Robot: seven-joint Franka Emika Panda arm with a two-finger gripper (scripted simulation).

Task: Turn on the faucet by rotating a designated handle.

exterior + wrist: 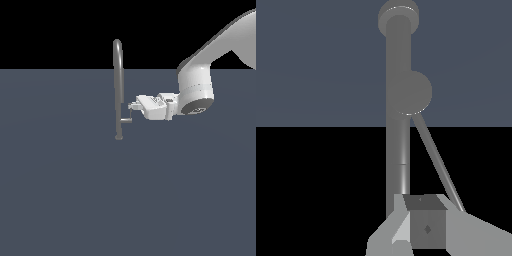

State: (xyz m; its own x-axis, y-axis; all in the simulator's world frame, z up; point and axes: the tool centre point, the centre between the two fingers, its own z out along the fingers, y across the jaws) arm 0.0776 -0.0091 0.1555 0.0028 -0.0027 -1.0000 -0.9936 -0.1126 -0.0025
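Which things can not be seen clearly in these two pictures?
- Gripper state: too small in the exterior view; cut off by the edge in the wrist view.
- Contact between gripper and handle: too small in the exterior view; the rod ends behind the gripper in the wrist view.
- Faucet outlet: not visible in either view.

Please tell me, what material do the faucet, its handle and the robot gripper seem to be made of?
The faucet looks like grey metal with a smooth, slightly shiny finish: a pale highlight runs along the pipe. The handle has the same grey look, so probably the same metal. The gripper looks like white matte plastic or painted metal; a render leaves this open. The ground is flat dull blue-grey, its material unclear.
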